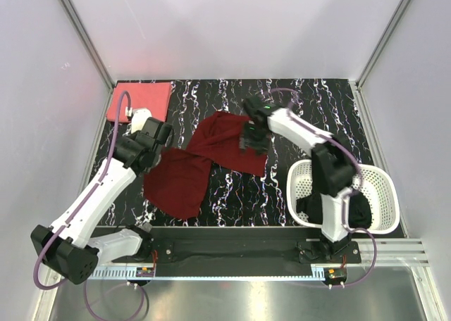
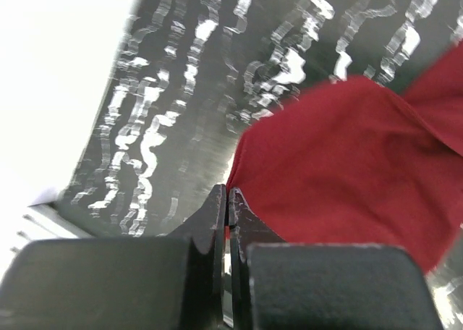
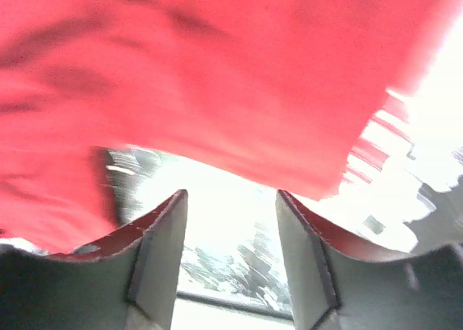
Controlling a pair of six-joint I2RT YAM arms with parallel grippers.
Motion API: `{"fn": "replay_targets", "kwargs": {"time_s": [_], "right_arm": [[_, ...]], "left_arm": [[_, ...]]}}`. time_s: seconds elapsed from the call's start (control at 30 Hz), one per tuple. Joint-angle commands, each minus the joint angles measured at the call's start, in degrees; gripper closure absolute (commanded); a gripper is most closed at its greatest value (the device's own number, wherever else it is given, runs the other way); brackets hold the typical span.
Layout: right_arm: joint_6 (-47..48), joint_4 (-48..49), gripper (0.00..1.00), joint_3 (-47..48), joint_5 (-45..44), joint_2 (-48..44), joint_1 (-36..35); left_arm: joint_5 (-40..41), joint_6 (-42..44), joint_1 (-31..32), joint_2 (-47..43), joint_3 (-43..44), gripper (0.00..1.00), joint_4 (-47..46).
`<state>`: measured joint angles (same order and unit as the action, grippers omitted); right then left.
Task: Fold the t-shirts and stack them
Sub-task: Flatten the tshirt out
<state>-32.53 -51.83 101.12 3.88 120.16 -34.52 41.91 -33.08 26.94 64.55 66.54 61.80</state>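
A: What else do you see out there?
B: I see a white lattice basket (image 1: 380,187) at the near right of the black, white-veined surface (image 1: 310,103); pale walls (image 1: 246,25) stand round it.

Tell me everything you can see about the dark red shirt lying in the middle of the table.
The maroon t-shirt looks like plain soft cloth, unfolded and rumpled on the black marbled table. It runs diagonally and narrows into a twist midway, with one broad lobe at the near left and another at the far right. The left gripper is shut on its left edge. The right gripper is over the far lobe with its jaws open.
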Motion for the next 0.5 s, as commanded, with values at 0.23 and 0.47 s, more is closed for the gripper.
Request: {"fn": "replay_targets", "kwargs": {"time_s": [0.23,0.47], "right_arm": [[-16.6,5.9,0.48,-25.6,-5.6,-14.8,6.8],[-20.4,10.2,0.43,-28.8,-5.2,-13.5,6.8]], "left_arm": [[-11.9,1.4,-0.1,1.2,0.9,1.00,-6.1],[-12.8,0.7,0.0,-0.3,-0.5,1.00,-5.9]]}}
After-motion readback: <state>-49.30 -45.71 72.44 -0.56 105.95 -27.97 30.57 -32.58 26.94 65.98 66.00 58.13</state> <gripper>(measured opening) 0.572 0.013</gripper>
